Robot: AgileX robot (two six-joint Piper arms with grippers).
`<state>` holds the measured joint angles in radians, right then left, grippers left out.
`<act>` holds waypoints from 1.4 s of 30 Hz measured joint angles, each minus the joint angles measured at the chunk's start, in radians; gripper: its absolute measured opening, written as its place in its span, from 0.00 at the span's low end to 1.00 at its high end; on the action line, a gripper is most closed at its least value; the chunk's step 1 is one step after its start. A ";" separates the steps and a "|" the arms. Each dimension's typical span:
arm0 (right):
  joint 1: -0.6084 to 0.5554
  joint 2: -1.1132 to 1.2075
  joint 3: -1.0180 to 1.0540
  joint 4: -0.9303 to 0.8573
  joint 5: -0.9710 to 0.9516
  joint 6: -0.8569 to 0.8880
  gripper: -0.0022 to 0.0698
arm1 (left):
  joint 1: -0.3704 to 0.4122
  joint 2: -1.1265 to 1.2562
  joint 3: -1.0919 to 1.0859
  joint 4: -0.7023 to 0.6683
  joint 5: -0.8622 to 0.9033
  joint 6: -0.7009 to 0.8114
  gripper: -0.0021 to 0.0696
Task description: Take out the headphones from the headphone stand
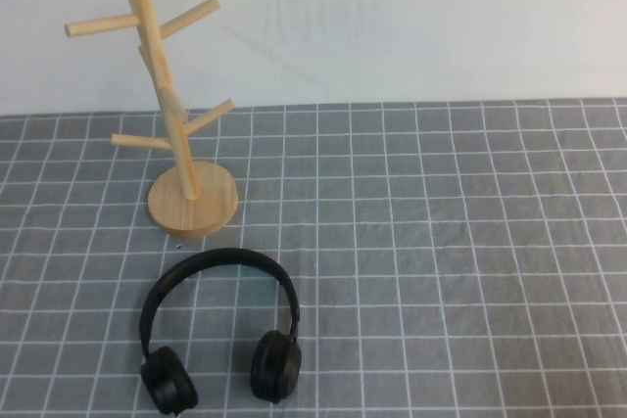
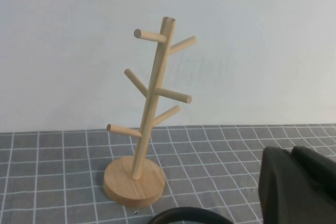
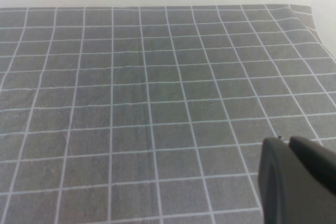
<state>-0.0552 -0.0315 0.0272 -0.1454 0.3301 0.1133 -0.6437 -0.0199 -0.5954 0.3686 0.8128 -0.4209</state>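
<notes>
The black headphones (image 1: 221,259) lie flat on the grey checked cloth, just in front of the stand's round base. Their ear cups (image 1: 275,366) point toward the near edge. The wooden headphone stand (image 1: 172,119) stands upright at the back left with bare pegs. In the left wrist view the stand (image 2: 152,103) is ahead, and the arc of the headphones' headband (image 2: 189,215) shows at the near edge. My left gripper (image 2: 289,151) is shut, empty, and off to the side of both. My right gripper (image 3: 283,141) is shut over bare cloth. Neither gripper shows in the high view.
A grey cloth with white grid lines (image 1: 441,242) covers the table up to a white wall (image 1: 392,17) behind. In the right wrist view the cloth's far corner (image 3: 307,14) is slightly rumpled.
</notes>
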 joint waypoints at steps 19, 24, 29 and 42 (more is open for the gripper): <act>0.000 0.000 0.000 0.000 0.000 0.000 0.02 | 0.303 0.000 0.302 -0.141 -0.276 0.281 0.02; 0.000 0.000 0.000 0.000 0.000 0.000 0.02 | 0.371 0.000 0.376 -0.210 -0.339 0.484 0.02; 0.000 0.000 0.000 0.000 0.000 0.000 0.02 | 0.380 0.000 0.487 -0.226 -0.350 0.501 0.02; 0.000 0.000 0.000 0.000 0.000 0.000 0.02 | 0.380 0.002 0.609 -0.304 -0.419 0.441 0.02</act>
<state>-0.0552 -0.0315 0.0272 -0.1454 0.3301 0.1133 -0.2638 -0.0175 0.0137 0.0644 0.3937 0.0198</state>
